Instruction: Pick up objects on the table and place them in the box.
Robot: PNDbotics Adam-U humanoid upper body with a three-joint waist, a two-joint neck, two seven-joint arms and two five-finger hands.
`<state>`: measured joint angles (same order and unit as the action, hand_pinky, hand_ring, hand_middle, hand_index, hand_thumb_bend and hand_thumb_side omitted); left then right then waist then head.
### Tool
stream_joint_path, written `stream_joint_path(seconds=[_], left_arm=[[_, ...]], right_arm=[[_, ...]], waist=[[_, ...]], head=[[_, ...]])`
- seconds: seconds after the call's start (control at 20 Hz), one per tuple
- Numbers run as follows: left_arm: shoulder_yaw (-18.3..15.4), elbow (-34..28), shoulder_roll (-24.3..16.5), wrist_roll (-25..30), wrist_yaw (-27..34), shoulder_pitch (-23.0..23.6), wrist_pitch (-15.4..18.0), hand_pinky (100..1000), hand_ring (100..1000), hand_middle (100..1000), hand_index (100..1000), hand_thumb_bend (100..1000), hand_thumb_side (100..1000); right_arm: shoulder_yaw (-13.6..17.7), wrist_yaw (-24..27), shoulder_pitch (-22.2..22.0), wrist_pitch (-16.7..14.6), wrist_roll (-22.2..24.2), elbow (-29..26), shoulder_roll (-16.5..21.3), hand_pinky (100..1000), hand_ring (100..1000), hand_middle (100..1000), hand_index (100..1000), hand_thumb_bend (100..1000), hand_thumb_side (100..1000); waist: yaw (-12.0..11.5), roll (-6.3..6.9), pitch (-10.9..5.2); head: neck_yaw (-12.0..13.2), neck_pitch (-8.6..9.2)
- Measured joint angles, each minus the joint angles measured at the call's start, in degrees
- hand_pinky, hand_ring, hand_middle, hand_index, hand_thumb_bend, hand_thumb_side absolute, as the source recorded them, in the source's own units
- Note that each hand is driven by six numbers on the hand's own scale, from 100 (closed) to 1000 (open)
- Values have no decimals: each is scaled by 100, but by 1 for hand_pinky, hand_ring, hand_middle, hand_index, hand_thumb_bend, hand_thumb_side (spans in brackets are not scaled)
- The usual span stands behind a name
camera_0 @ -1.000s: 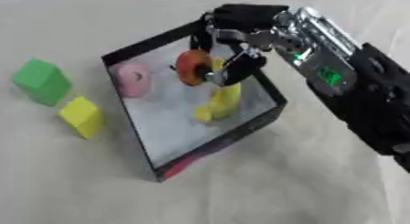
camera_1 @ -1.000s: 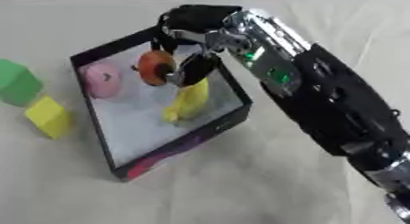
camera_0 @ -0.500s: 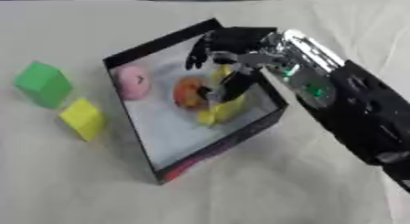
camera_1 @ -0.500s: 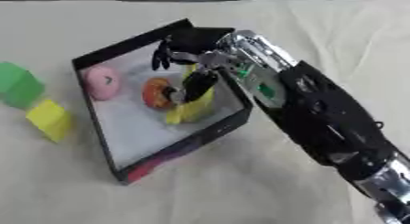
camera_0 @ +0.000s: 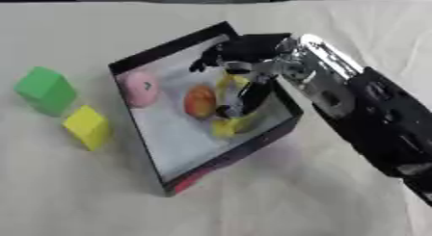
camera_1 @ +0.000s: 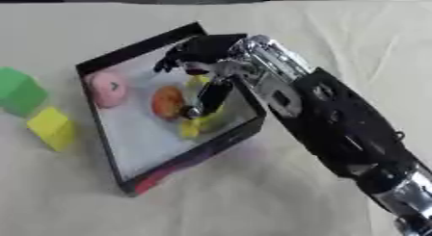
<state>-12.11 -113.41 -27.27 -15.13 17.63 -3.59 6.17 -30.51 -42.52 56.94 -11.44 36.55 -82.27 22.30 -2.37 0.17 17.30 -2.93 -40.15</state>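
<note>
- Since a second ago, your right hand (camera_0: pixel 240 61) has dropped into the box (camera_0: pixel 160 59) and let go of the orange round thing (camera_0: pixel 200 101), which now lies on the box floor.
- Your hand is released: fingers spread, holding nothing, one dark finger hanging just at 3 o'clock of the orange piece.
- Around it, a yellow piece (camera_0: pixel 228 126) lies at 3 o'clock under the fingers, and a pink one (camera_0: pixel 139 88) at 9 o'clock.
- This placing step looks finished; next, lift clear of the box wall.
- Outside, well apart at 9 o'clock, the green block (camera_0: pixel 47 89) and yellow block (camera_0: pixel 87 127) wait.
</note>
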Motion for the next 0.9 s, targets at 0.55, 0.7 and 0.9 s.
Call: stream_joint_path(seconds=[0.55,0.7,0.9], left_arm=[[-3,0,-1,-30,0,4,29,801,775,781,804,161,898],[-3,0,-28,-25,0,1,42,801,775,781,804,157,896],[-1,0,-87,-11,-19,-25,66,801,775,781,804,150,893]], right_arm=[[1173,3281,-84,1515,-1426,-1772,764,889,775,742,875,100,384],[1542,4443,-275,1748,-2012,-2034,1121,885,755,726,850,100,421],[2063,5519,-793,1726,-2674,-2288,1589,890,748,718,839,100,496]], waist=[[109,2,0],[151,3,0],[193,8,5]], head=[[54,34],[85,47],[151,54]])
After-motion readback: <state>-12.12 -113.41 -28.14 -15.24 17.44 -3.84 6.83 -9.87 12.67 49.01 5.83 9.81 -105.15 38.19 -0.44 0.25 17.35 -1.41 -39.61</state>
